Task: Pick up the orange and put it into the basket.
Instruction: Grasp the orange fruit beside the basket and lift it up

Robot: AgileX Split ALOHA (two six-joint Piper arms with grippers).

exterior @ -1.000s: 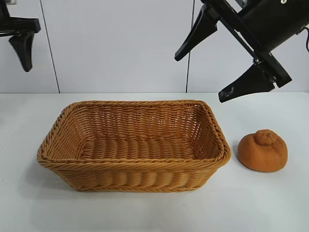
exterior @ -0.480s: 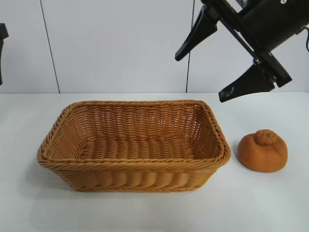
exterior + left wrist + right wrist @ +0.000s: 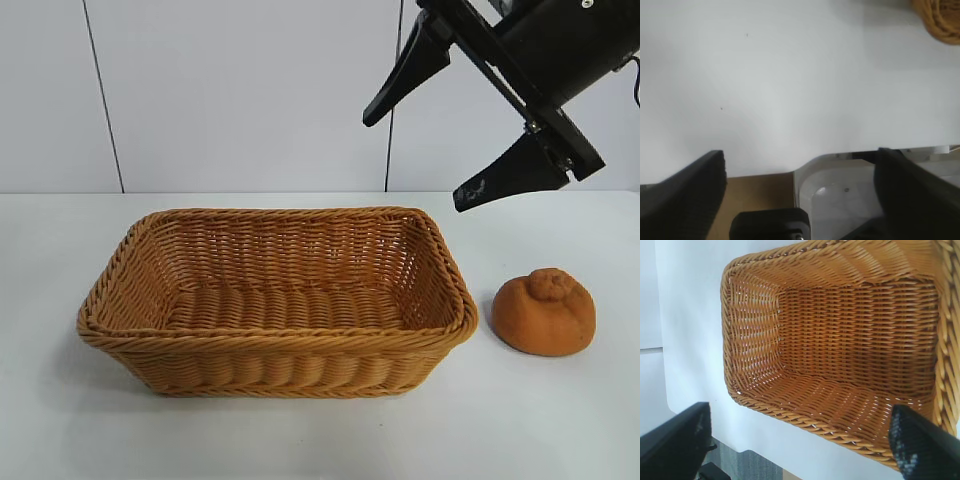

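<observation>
White tabletop [image 3: 300,440] before pale wall panels [image 3: 240,90], seen from outside the rig. Centre: large rectangular tan-orange woven wicker basket [image 3: 275,345] with flared sides and braided rim, standing upright and holding nothing, mouth open to receive from above. Just beside its right end, apart from the rim: fist-sized dull orange-brown rough-skinned orange [image 3: 544,312] with a raised knob on top, resting on the table, untouched. Task therefore judged at its start, with no pick yet made.

Upper right: black right gripper [image 3: 425,150], fingers spread wide and pinching nothing, tilted downward and toward the basket rather than the fruit. Right wrist view accordingly filled by the basket interior [image 3: 850,340], framed by the two dark fingertips [image 3: 675,440]; orange absent from that view. Likely reason for the pose: a waiting posture above the workspace, jaws already wide open. Next move judged to need a swing outward and down over the orange, closing on it.

Left gripper [image 3: 800,200] absent from the exterior view; in the left wrist view, fingers spread apart, empty, over bare table near its edge, only a basket corner [image 3: 940,20] showing far off. Moving, clear of the work.
</observation>
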